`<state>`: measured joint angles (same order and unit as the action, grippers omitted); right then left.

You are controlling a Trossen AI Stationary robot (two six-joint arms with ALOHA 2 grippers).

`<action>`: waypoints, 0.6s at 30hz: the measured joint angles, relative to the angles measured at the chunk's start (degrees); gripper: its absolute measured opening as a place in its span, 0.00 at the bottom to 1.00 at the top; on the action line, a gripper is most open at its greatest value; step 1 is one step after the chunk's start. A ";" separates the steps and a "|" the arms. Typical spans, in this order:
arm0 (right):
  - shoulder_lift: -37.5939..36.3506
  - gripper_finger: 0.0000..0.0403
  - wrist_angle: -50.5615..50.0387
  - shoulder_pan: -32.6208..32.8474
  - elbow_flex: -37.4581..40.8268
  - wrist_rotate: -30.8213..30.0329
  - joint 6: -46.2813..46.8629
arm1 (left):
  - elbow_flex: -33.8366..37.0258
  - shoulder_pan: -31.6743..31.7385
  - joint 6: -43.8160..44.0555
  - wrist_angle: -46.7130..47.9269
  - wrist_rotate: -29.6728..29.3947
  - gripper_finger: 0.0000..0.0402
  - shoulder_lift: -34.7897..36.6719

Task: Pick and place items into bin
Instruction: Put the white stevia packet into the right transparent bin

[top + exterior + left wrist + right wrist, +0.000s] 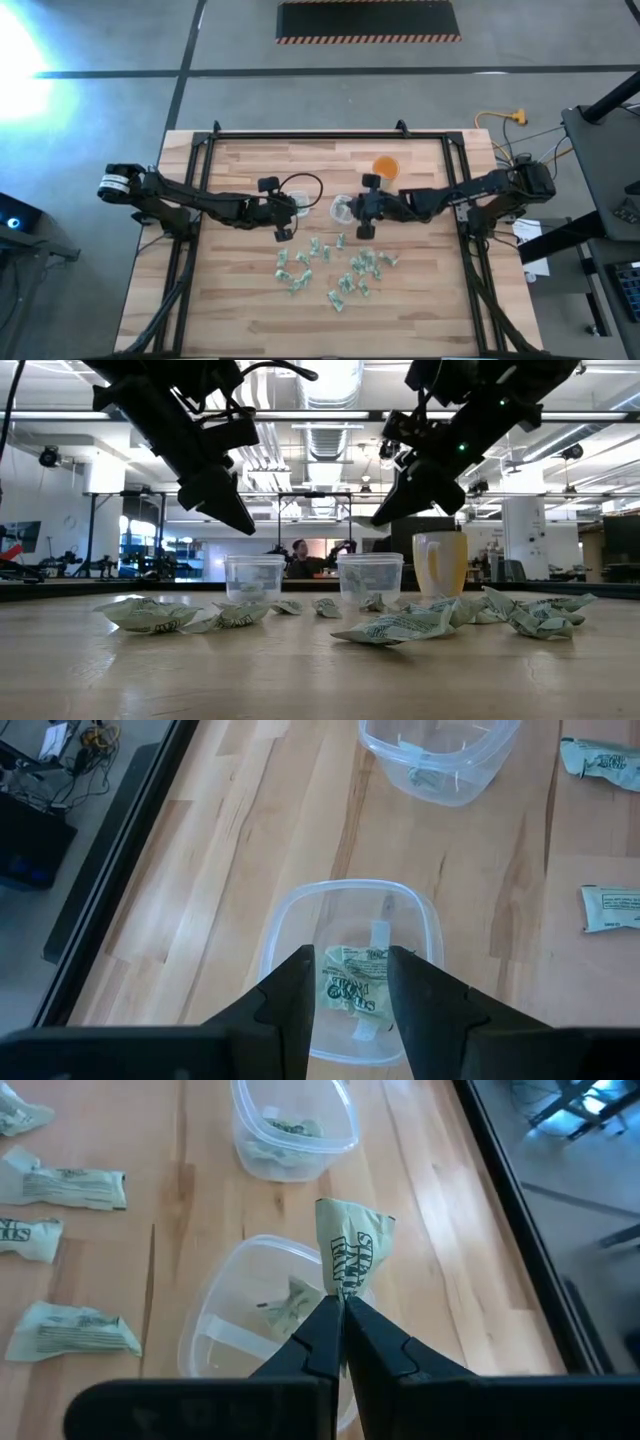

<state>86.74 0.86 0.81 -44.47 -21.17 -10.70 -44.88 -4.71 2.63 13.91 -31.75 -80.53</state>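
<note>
Several small pale green-and-white packets [340, 270] lie scattered on the wooden table, nearer the front edge than two clear plastic cups that serve as bins. My left gripper [350, 958] hovers open above the left cup [297, 205], and one packet [352, 982] lies on that cup's bottom. My right gripper [340, 1302] is shut on a packet [352, 1240] above the right cup [215, 1330], which holds another packet [290, 1302]. In the low view both grippers [240, 520] [382, 515] hang clear above the cups. My right gripper pinches the packet's lower end [342, 1285] between its two fingertips. The fingers slant down from the table's right side. The rest of the packet stands out past the fingertips, lifted clear of the table and over the right cup's rim.
An orange cup [386, 166] stands behind the right cup toward the far edge. A dark frame [330, 134] borders the table's far side and both flanks. Bare wood lies at the near edge and far left.
</note>
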 joint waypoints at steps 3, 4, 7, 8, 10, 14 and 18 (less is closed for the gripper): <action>0.00 0.02 0.02 -0.30 0.00 0.46 0.38 | 0.00 0.00 0.00 0.00 0.00 0.28 0.00; 0.00 0.02 0.08 -0.30 0.00 0.52 0.45 | 0.00 0.00 0.00 0.00 0.00 0.28 0.00; 0.79 0.02 0.59 -0.27 0.00 1.57 0.53 | 0.00 0.00 0.00 -0.02 0.00 0.28 0.00; 1.27 0.02 0.63 -0.27 0.01 1.95 0.63 | 0.00 0.00 0.00 -0.07 0.00 0.28 0.00; 2.73 0.02 1.46 -0.27 0.02 1.99 0.64 | 0.00 0.02 0.00 -0.08 0.00 0.28 0.00; 5.54 0.02 2.07 -0.33 0.02 1.91 0.64 | -0.03 0.02 0.00 0.04 0.03 0.28 0.00; 6.12 0.02 2.28 -0.34 0.02 1.73 0.66 | -0.04 0.02 0.00 0.09 0.04 0.28 0.00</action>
<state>92.86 3.14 0.47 -44.45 -19.44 -10.04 -44.93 -4.69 2.63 14.00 -31.71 -80.53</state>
